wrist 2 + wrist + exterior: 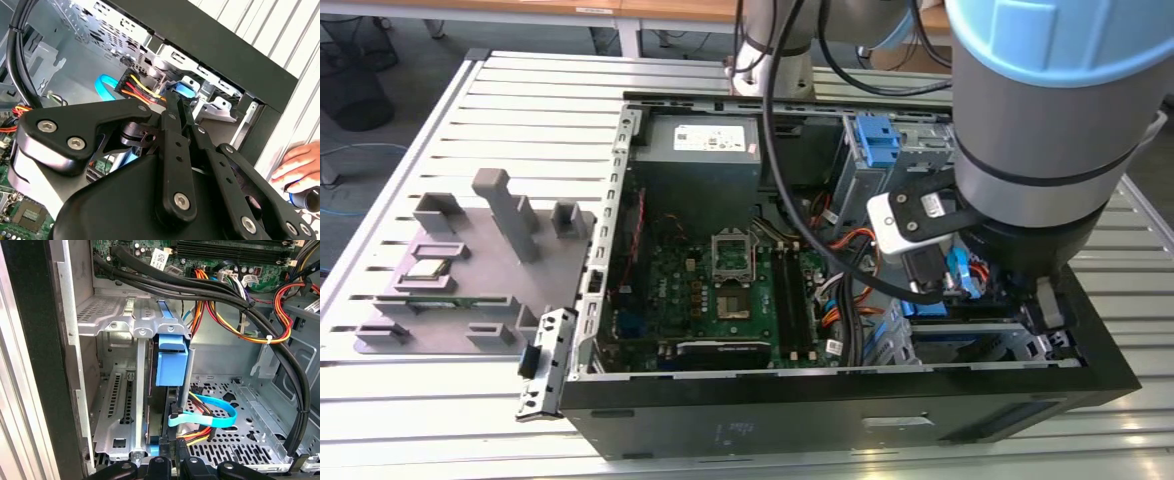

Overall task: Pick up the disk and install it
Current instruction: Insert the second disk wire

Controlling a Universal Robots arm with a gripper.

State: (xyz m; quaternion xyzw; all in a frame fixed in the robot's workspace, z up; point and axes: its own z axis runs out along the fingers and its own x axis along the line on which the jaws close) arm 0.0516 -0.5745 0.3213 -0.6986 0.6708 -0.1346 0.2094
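As the disk (161, 405) stands on edge in the drive cage (131, 320), the gripper (172, 462) sits directly behind its long axis; its grip cannot be told.

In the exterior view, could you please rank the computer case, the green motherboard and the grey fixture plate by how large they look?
1. Computer case
2. Grey fixture plate
3. Green motherboard, though cables cover part of it, so second and third are close.
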